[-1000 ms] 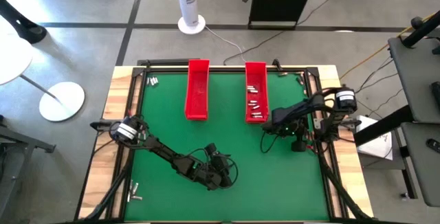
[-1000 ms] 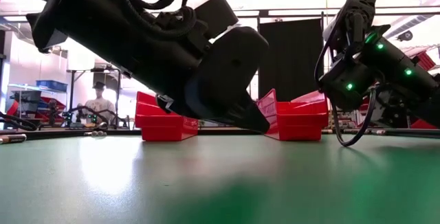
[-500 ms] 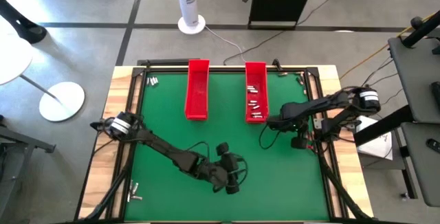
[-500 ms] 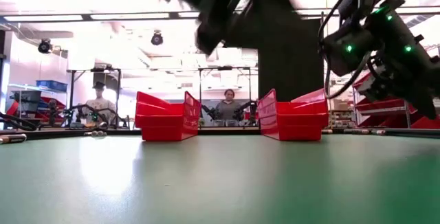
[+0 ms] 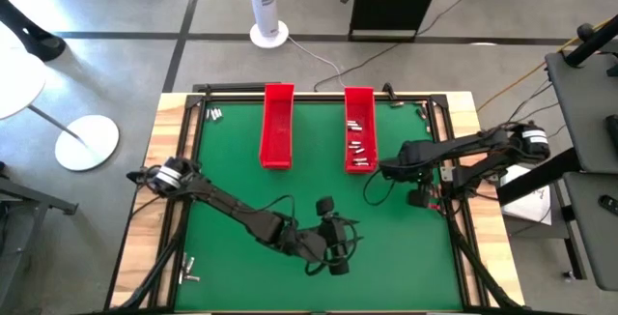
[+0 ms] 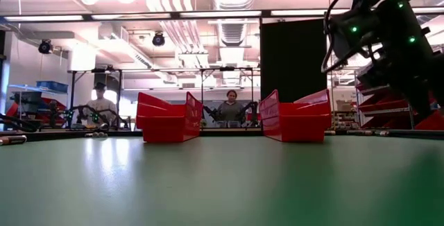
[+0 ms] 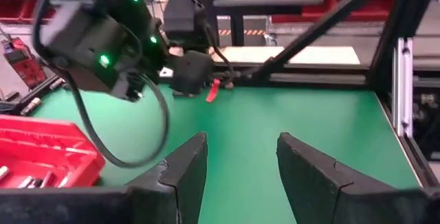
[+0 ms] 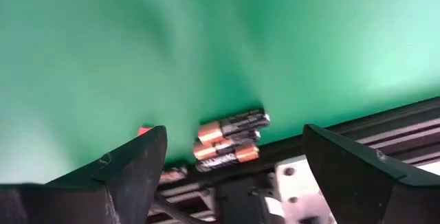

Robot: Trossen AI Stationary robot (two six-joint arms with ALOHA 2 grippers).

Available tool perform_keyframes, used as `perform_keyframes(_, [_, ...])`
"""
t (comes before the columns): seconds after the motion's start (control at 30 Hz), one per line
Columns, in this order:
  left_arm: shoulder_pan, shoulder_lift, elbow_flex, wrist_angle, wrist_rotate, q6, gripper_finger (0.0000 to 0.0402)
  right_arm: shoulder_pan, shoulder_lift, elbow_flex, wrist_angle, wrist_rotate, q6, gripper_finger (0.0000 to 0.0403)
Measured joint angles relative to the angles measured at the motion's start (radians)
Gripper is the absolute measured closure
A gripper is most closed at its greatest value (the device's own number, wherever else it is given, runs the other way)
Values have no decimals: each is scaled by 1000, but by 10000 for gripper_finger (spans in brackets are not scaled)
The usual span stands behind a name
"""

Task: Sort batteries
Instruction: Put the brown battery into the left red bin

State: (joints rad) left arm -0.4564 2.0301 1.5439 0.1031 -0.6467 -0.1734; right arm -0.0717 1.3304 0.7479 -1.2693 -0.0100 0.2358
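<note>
Two long red trays stand at the far side of the green mat: the left tray (image 5: 277, 127) and the right tray (image 5: 359, 127), which holds several batteries (image 5: 359, 147). My left gripper (image 5: 336, 255) hangs open above the near middle of the mat, with nothing between its fingers (image 7: 240, 162). Its wrist view also shows the right tray's batteries (image 7: 20, 179). My right gripper (image 5: 391, 171) hangs open just right of the right tray, pointing steeply down (image 8: 234, 157). Below it, three black-and-copper batteries (image 8: 230, 138) lie on the mat against a black rail.
Loose batteries lie at the far left corner (image 5: 212, 114) and the near left corner (image 5: 188, 274). A black frame (image 5: 449, 209) rims the mat. Seen from table height, two people (image 6: 231, 108) sit beyond the trays, and my right arm (image 6: 388, 39) fills the upper right.
My left gripper has risen off the mat, out of the top of the low view, and has drifted toward the table's right and near edges. My right gripper has risen a little and tipped more steeply downward, still open.
</note>
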Motion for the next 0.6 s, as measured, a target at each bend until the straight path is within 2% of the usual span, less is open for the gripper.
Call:
perform_keyframes(0.13, [-21,3,-7,-2,-8,-29,244,15,-28,-1,18,-48,176,67])
perform_keyframes(0.3, [-56,9,-20,-3,-26,-61,244,42,-67,-20,61,-51,384,75])
perform_keyframes(0.5, [-116,11,-22,-5,-127,-50,244,41,-70,-82,127,-32,561,90])
perform_keyframes(0.6, [-131,11,-22,2,-186,-21,244,46,-71,-101,143,14,636,99])
